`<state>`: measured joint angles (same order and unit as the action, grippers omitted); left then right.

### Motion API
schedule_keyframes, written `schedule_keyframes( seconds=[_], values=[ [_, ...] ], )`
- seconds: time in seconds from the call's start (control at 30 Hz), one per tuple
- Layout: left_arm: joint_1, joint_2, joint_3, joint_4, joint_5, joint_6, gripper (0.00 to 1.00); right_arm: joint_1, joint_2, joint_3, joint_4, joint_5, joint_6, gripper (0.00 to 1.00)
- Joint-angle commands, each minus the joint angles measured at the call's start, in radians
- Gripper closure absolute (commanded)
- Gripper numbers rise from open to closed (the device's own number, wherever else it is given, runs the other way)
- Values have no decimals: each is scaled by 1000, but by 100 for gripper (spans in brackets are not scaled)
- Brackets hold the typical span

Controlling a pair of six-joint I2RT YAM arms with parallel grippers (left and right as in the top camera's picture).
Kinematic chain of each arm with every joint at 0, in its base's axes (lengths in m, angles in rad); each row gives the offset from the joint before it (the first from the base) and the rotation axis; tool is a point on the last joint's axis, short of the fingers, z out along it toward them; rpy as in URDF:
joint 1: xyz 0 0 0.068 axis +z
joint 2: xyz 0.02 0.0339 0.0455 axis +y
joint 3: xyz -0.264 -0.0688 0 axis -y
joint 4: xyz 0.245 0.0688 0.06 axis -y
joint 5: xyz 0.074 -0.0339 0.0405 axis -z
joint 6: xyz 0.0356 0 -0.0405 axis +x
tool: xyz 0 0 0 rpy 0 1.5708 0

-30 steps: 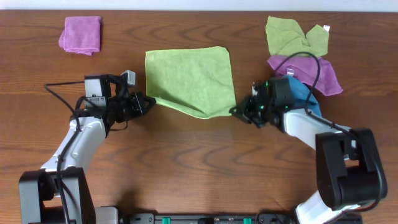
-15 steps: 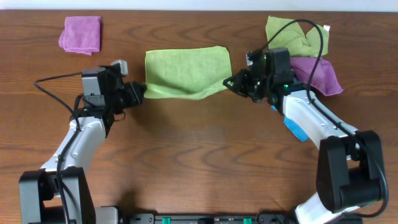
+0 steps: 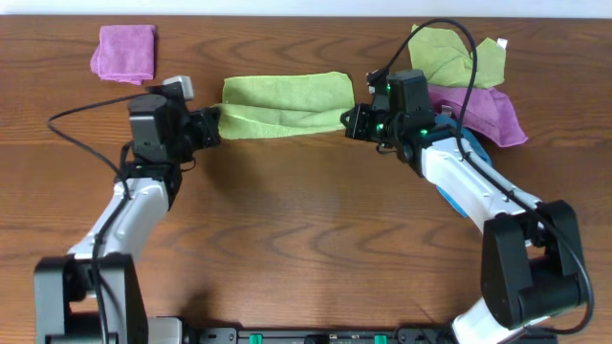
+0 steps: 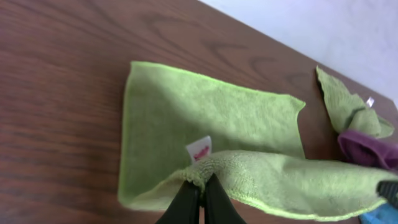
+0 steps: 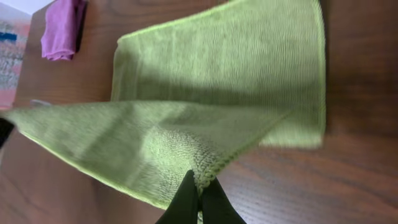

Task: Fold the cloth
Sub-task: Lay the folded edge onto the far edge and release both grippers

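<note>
Near edge carried rearward, the fuzzy cloth (image 3: 282, 100) lies doubled, left end effector (image 3: 219, 122) and right end effector (image 3: 349, 122) pinching corners.

A dark brown wood-grain table (image 3: 306, 239) carries everything. Near its far edge, in the middle, a lime-green cloth (image 3: 287, 96) lies with its far half flat on the wood. Its near half is raised and doubled over it, and a small white tag (image 4: 199, 148) shows by the raised left corner. Towards the far left a folded purple cloth (image 3: 124, 53) lies well apart. At the far right a crumpled olive-green cloth (image 3: 445, 53) touches a rumpled purple cloth (image 3: 492, 115), with a blue item (image 3: 478, 153) just beside, partly hidden.
</note>
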<state>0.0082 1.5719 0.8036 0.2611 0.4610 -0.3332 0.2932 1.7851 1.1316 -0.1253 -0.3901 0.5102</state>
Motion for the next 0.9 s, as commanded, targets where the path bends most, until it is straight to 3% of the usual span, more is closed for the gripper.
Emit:
schedule_keyframes(
  seconds=[0.0,0.3,0.6,0.87],
  values=[
    [-17,78,13,46,-24,23,94,1,63,61,6,28,-31,99],
    [-18,234,29,315,-72,-24,94,-16,241,230,2,73,-32,99],
    [-19,421,275,312,-21,-34,94,-40,343,380,2,122,-29,98],
    [-20,537,467,209,33,-29,94,-64,394,459,0,136,-33,98]
  ],
)
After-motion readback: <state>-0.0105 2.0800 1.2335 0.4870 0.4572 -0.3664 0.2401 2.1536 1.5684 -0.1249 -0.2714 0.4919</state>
